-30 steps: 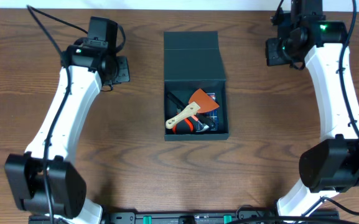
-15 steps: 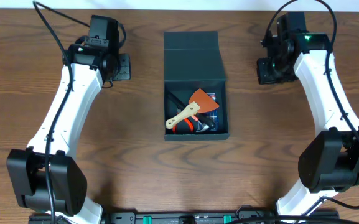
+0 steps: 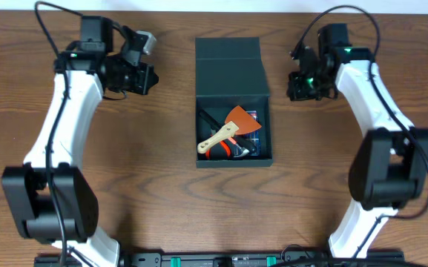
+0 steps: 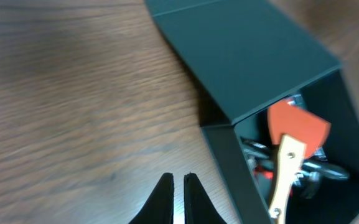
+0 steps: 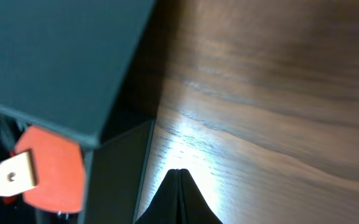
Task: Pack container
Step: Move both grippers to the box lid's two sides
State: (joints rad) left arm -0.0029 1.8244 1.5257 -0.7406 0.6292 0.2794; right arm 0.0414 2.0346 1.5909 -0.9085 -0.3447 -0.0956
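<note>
The dark teal container sits open at the table's middle, its flap lid folded back flat. Inside lie an orange scraper with a wooden handle and a red-and-black tool. My left gripper hovers shut to the left of the lid, holding nothing. Its wrist view shows the fingertips over bare wood beside the container wall, with the scraper inside. My right gripper is shut and empty just right of the container. Its tips are next to the wall.
Brown wooden table all around the container. Both white arms reach in from the front corners, with cables looping above them. A black rail runs along the front edge.
The right gripper has swung left and down, closer to the container's right side. The left arm's wrist has shifted back and left, gripper still beside the lid. Both stayed shut.
</note>
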